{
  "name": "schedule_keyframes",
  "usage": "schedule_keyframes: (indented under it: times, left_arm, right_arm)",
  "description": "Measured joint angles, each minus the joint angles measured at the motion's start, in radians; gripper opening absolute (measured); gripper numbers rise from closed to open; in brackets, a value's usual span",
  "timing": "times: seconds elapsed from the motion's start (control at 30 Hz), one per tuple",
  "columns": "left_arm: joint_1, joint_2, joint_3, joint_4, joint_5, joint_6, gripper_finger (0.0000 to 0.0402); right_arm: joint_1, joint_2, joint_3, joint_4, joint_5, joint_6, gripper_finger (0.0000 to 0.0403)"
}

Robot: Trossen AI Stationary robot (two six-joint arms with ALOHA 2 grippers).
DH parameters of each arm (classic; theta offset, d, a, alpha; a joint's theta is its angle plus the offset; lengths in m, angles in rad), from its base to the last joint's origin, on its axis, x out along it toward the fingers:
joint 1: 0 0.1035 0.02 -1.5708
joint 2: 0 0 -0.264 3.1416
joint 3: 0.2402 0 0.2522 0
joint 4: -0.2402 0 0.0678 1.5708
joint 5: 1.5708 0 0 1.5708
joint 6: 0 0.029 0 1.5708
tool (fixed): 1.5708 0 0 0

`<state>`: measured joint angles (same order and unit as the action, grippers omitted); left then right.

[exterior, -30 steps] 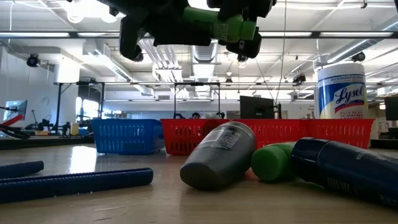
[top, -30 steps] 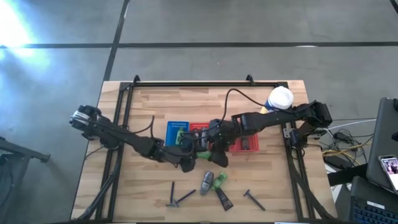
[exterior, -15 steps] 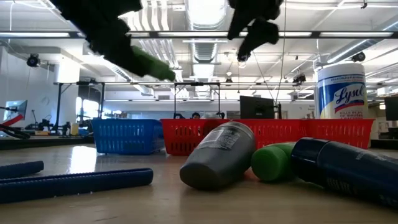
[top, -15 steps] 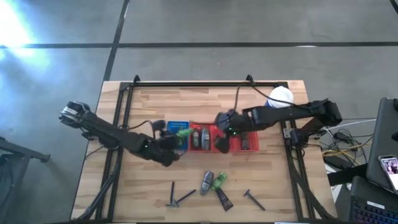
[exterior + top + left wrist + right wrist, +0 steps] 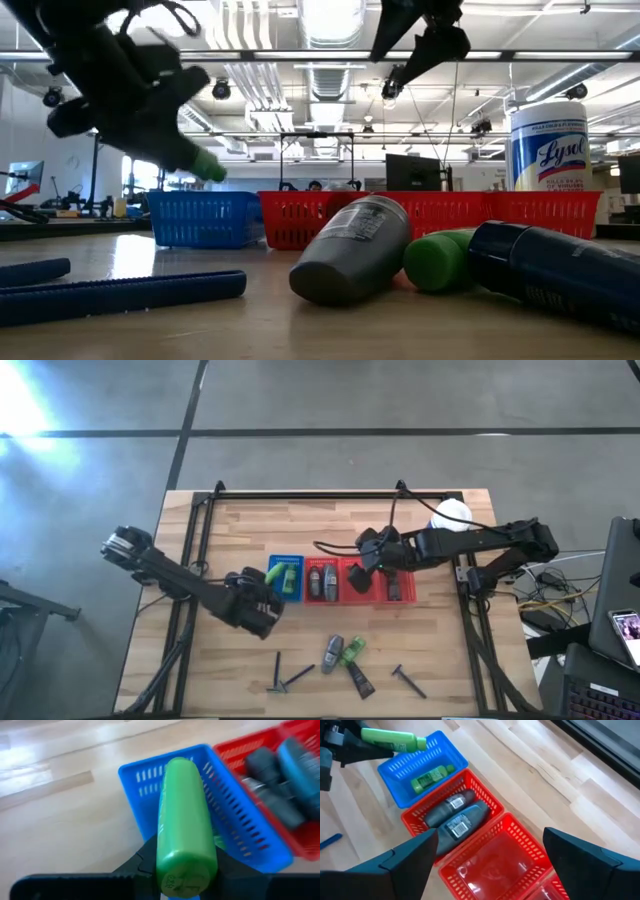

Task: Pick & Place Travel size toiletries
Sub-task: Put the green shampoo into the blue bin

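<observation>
One green bottle, now left-held.

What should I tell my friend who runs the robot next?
Left gripper: jaws shut on a green bottle, held by the blue basket.
Right gripper: jaws open, empty, over the red baskets.
Done: one green bottle lies in the blue basket, two grey sticks in a red one.
Left: drop the held bottle; then the razors, grey stick, green bottle and dark blue tube on the table.

The left end effector hides the green bottle's lower sides; beyond it, the grey sticks blur.
</observation>
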<state>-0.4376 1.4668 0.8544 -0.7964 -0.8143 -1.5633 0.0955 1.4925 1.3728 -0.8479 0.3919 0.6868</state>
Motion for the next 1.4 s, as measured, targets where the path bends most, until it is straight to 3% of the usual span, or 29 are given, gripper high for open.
schedule_keyframes:
  times: [0.13,0.33,0.47,0.53,0.63,0.73,0.83,1.07,1.23,1.4]
  left_arm:
    - [0.016,0.042,-0.005,0.018,-0.014,-0.002,0.011]
    - [0.037,0.06,-0.005,0.079,-0.013,0.008,0.0192]
    - [0.037,0.052,0.003,0.086,0.103,0.04,0.0238]
    - [0.027,0.04,0.018,0.096,0.173,0.155,0.0252]
    - [-0.022,0.026,0.038,0.161,0.232,0.469,0.0258]
    - [-0.087,0.018,0.057,0.266,0.269,0.839,0.0258]
    - [-0.131,0.018,0.07,0.287,0.301,1.008,0.0255]
    - [-0.16,-0.014,0.097,0.272,0.303,0.919,0.0254]
    - [-0.179,-0.018,0.111,0.264,0.308,0.863,0.0254]
    - [-0.182,-0.02,0.112,0.262,0.309,0.853,0.0254]
  right_arm:
    - [0.0,0.0,-0.007,-0.006,0.001,0.002,0.0359]
    - [0.002,0.001,-0.008,-0.017,-0.019,0.002,0.0358]
    - [0.019,0.001,-0.009,-0.079,-0.121,-0.037,0.0353]
    - [0.043,0.0,-0.023,-0.114,-0.214,-0.12,0.0349]
    - [0.106,0.0,-0.09,-0.113,-0.366,-0.252,0.0341]
    - [0.188,0.023,-0.17,-0.067,-0.398,-0.405,0.0334]
    - [0.248,0.068,-0.231,0.021,-0.396,-0.532,0.0329]
    - [0.296,0.215,-0.275,0.295,-0.404,-0.675,0.0341]
    - [0.297,0.333,-0.22,0.283,-0.426,-0.709,0.0343]
    - [0.297,0.443,-0.152,0.292,-0.479,-0.786,0.0321]
